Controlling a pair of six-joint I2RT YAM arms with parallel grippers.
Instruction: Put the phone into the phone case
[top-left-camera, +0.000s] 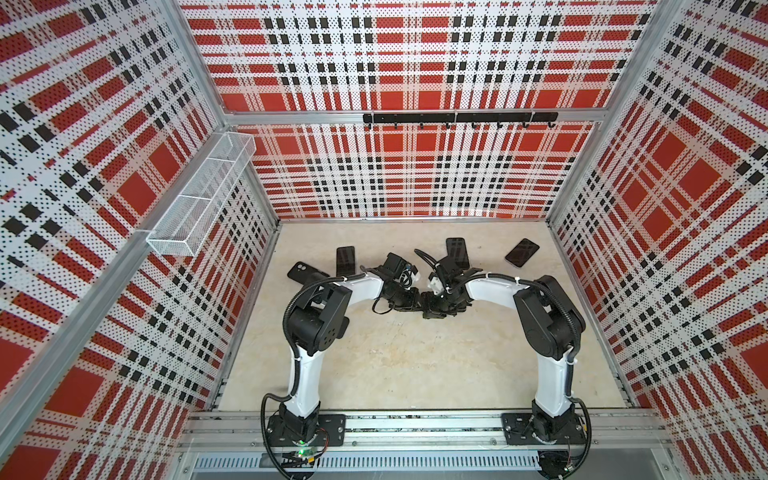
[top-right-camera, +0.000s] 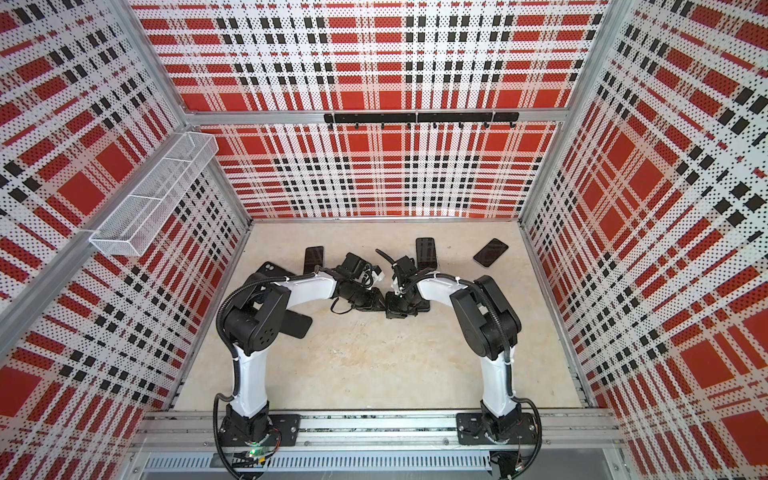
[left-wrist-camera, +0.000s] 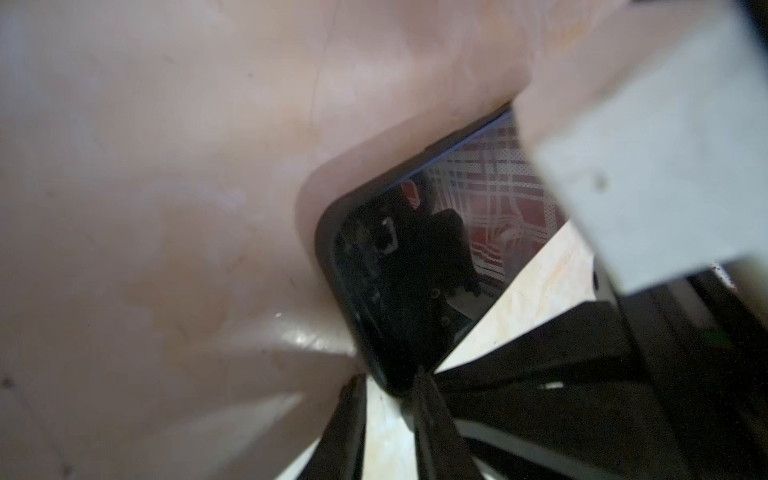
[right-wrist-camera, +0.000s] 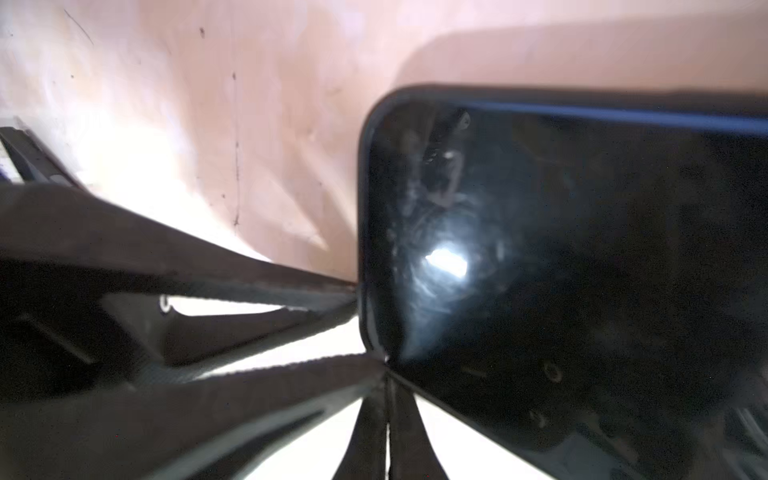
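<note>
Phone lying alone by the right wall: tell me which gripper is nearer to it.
Right. The right gripper is mid-table, left of the phone; the left gripper faces it tip to tip, farther left.

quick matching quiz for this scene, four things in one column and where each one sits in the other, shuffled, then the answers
Things:
1. wire basket
2. hook rail
3. skewed phone
4. right gripper

Places:
A. middle of the table, close to the left gripper
B. on the left wall
C. lying flat, nearest the right wall
D. on the back wall

Pairs: 1-B, 2-D, 3-C, 4-A
</note>
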